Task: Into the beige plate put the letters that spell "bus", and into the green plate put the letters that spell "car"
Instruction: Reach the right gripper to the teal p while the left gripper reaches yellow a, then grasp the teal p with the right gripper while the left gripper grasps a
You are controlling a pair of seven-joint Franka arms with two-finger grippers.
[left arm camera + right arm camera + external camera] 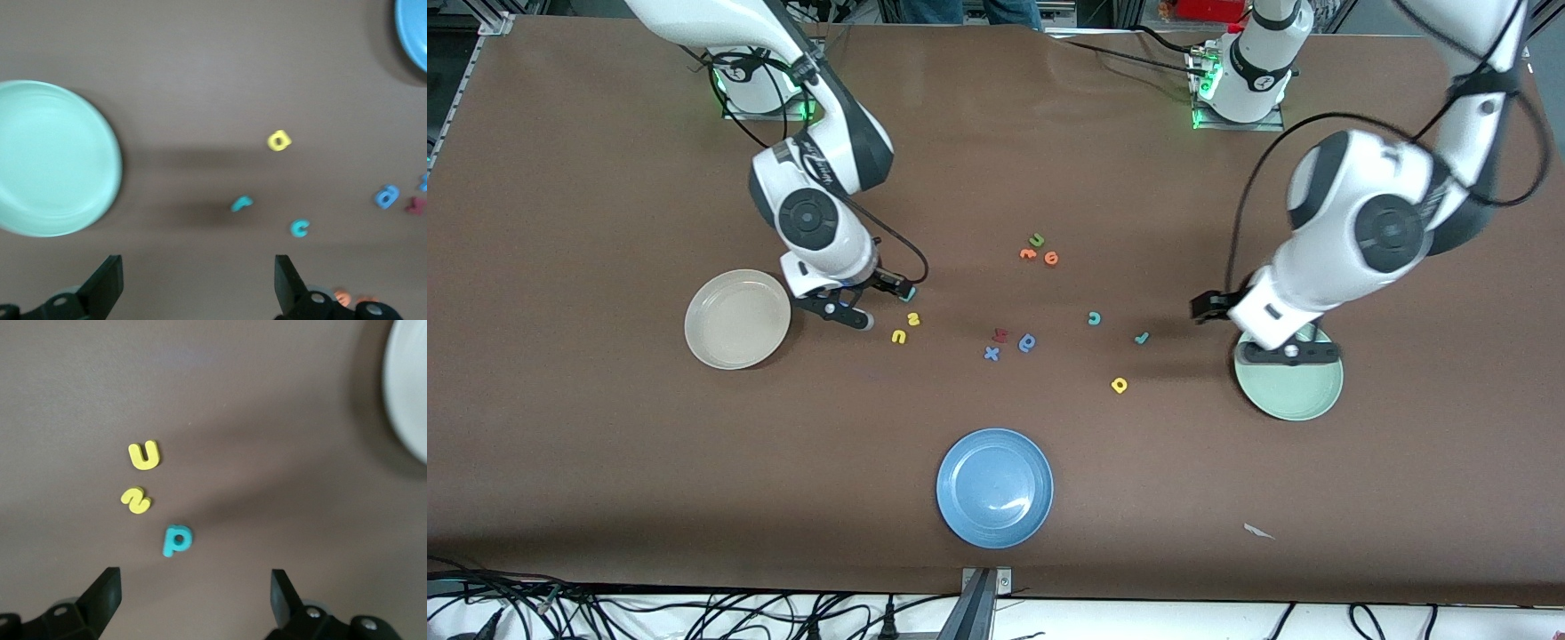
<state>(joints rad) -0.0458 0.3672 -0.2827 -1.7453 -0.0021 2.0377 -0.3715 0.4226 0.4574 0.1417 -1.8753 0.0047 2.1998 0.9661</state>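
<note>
The right end effector (pixel 845 307) hangs low over the bench (pixel 605 462) just beside the beige plate (pixel 737 319), its fingers (pixel 107 593) spread wide with nothing between them. Under it, the teal "b" (pixel 177 540) lies closest, with the yellow "s" (pixel 136 500) and the yellow "u" (pixel 144 455) in a short row next to it, all three flat on the bench and not touching; in the front view the "s" (pixel 912 318) and "u" (pixel 898 336) sit near the beige plate, which lies toward the right arm's end of the bench. The left end effector (pixel 1291 353) hovers over the rim of the green plate (pixel 1294 396), which lies toward the left arm's end of the bench; its fingers (pixel 107 283) are likewise spread and hold nothing. The teal "r" (pixel 1141 338), the teal "c" (pixel 1094 317) and the yellow "a" (pixel 1119 385) lie apart from one another on the bench between the green plate and the bench's middle. Near the middle sit a blue looped letter (pixel 1027 343), a blue "x" (pixel 991 354) and a dark red letter (pixel 1000 335); farther from the front camera, a green "u" (pixel 1037 239) lies with two orange letters (pixel 1028 254). A blue plate (pixel 994 487) lies near the bench's front edge. All three plates hold no letters.
</note>
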